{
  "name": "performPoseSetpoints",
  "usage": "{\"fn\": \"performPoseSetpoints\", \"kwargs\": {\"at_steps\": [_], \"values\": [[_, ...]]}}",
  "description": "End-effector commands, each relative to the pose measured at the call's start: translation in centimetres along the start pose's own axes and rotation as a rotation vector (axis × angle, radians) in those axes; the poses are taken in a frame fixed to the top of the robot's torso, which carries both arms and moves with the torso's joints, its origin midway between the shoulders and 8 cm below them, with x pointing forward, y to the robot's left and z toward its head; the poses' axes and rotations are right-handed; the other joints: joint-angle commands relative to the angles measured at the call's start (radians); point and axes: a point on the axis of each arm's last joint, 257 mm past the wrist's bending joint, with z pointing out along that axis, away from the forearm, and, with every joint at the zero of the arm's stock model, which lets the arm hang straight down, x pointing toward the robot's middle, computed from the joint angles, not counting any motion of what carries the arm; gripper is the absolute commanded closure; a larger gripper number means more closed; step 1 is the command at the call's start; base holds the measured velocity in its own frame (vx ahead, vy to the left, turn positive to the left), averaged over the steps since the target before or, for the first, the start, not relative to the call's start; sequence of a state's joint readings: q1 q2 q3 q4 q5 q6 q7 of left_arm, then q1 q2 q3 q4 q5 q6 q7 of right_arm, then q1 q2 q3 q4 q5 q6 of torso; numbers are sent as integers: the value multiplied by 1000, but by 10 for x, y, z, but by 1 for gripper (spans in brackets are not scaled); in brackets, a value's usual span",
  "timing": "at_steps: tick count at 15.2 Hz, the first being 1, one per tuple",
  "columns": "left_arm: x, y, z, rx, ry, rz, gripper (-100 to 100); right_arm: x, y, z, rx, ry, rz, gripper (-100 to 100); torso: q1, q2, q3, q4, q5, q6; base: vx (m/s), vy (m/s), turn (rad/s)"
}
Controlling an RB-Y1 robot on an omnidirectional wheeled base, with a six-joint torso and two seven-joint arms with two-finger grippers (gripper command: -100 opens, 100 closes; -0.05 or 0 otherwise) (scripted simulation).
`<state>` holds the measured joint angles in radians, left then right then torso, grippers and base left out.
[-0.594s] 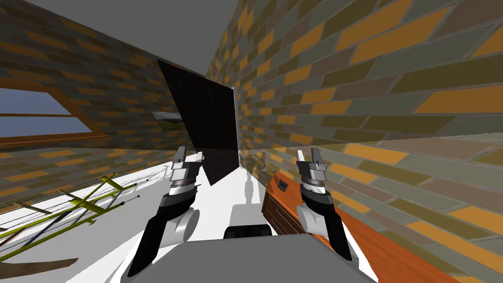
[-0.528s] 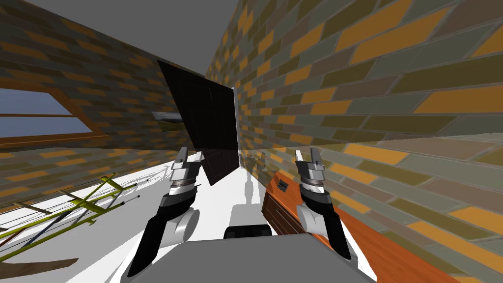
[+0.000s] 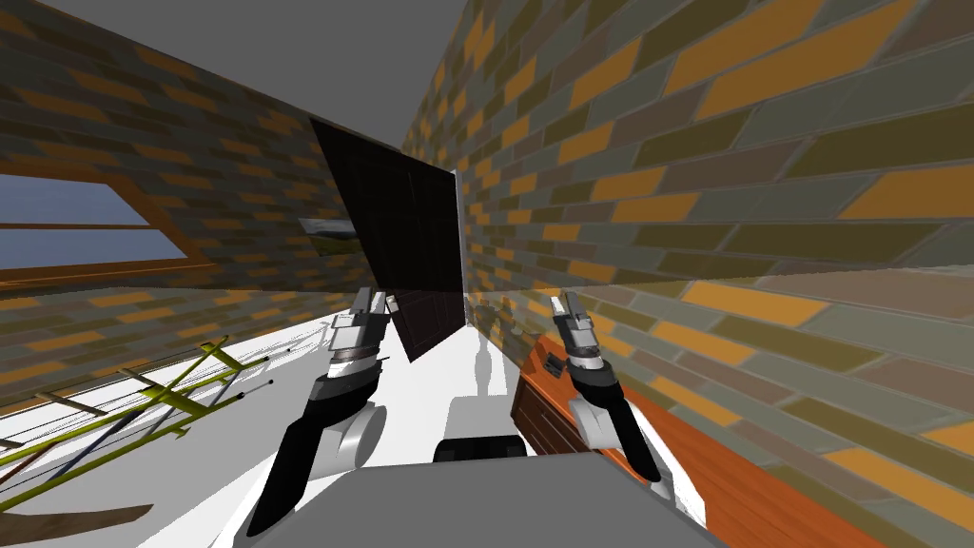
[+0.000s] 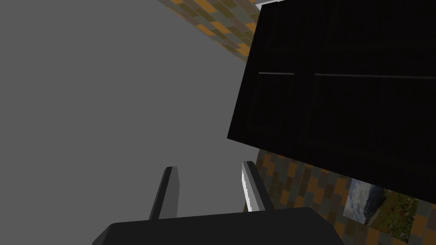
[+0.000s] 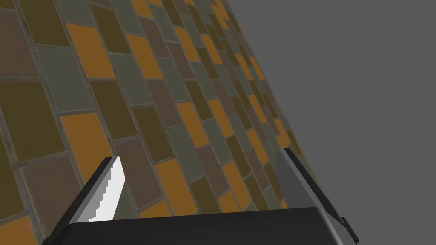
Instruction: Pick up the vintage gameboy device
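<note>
Head view: long wooden worktop (image 3: 732, 476) against the brick wall (image 3: 723, 190), at right. Right pincer (image 3: 568, 306) spread wide, empty; left pincer (image 3: 373, 303) parted, empty. Small dark gameboy (image 3: 550, 362) flat on worktop's far end, near right pincer.

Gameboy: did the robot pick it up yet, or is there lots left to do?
Nothing is done yet: the small dark gameboy lies untouched on the wooden cabinet. In hand: the right gripper hangs near it, open and empty, facing the brick wall. Left to do: come down over it, close, lift. The left gripper is open and empty too.
</note>
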<state>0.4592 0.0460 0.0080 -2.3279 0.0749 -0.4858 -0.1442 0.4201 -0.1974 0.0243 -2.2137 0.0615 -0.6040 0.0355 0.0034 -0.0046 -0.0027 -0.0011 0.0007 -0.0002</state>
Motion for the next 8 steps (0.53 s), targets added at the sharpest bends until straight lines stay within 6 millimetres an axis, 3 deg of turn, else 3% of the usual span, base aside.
{"fn": "performPoseSetpoints", "kwargs": {"at_steps": [1,4,5,6,7,8], "values": [[0,0,0,0,0,0,0,17,-14,-4,19,65,-8,-100,0,0,0,0,0,0,49,43,17],[0,0,0,0,0,0,0,46,-36,-13,51,168,-22,-100,0,-1,0,0,0,0,69,56,28],[0,0,0,0,0,0,0,47,-36,-14,51,170,-23,-100,1,-1,-1,0,0,0,73,52,19],[0,0,0,0,0,0,0,62,-47,-20,68,226,-32,-100,1,-1,-1,0,0,0,71,47,26],[0,0,0,0,0,0,0,62,-47,-21,68,227,-33,-100,0,-1,-1,0,0,0,61,37,18],[0,0,0,0,0,0,0,77,-60,-29,86,287,-44,-100,0,-1,-1,0,0,0,65,43,24]]}}
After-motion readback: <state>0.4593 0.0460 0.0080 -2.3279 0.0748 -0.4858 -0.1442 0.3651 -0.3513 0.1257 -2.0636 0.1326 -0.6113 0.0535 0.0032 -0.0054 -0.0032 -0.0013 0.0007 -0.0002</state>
